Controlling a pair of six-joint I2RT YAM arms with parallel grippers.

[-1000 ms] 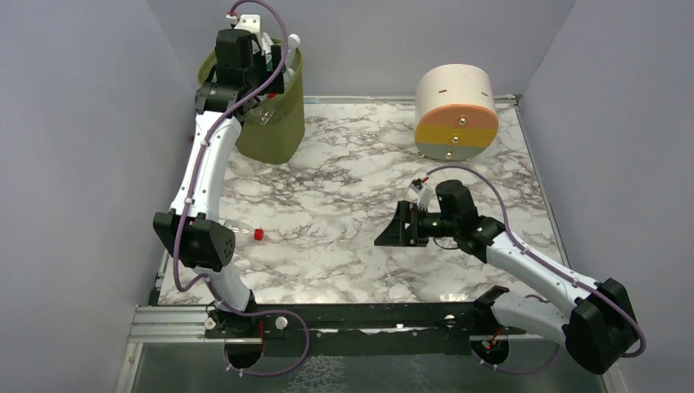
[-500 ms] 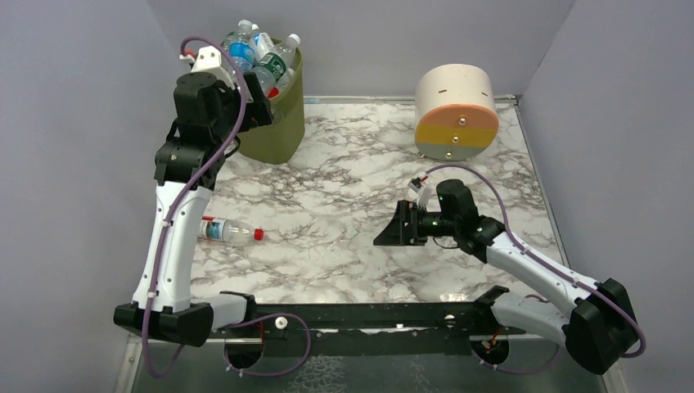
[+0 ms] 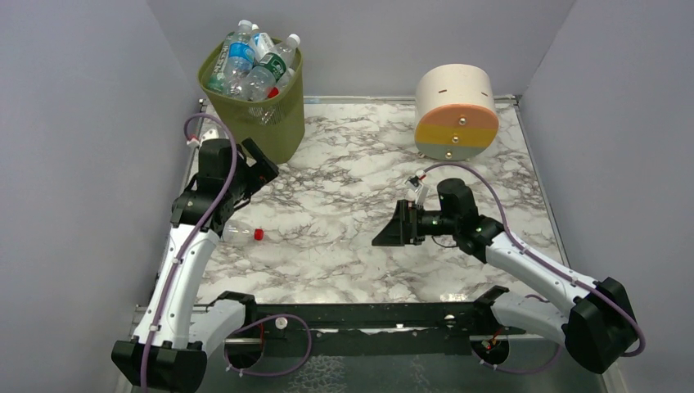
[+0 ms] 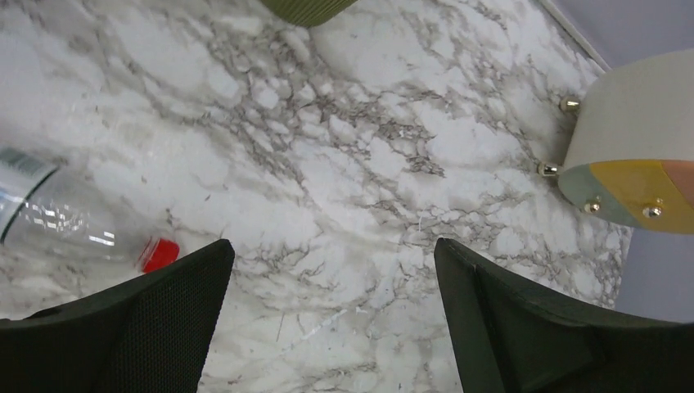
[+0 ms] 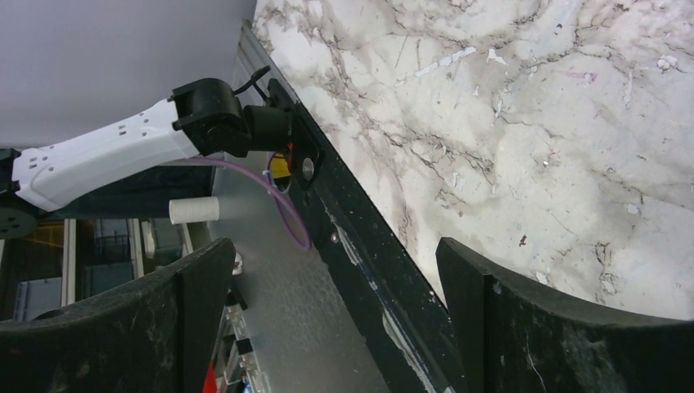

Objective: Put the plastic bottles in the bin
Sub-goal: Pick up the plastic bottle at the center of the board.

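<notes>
**LEFT ARM LINING UP ON THE LOOSE BOTTLE**

The left claw [image 3: 260, 164] is hanging over the left side of the tabletop [image 3: 344, 270], jaws standing wide apart and holding nothing. Nearer the arm bases, one clear bottle [image 3: 237, 234] with a red cap [image 3: 259, 234] is lying on its side, partly under the arm. The olive mesh bin [image 3: 278, 135] is standing at the far left corner, with several bottles [image 3: 254, 61] crowding its mouth.

Judged step: acquiring the loose bottle. The next move is calling for the claw to swing back, straddle the bottle's body and close.

The right claw [image 3: 389, 231] is hovering mid-tabletop, jaws apart and empty.

The left wrist view is showing the label edge [image 4: 20, 164] that the arm is hiding from above. The right wrist view is showing the tabletop's near edge and the mounting rail [image 5: 368, 262].
</notes>
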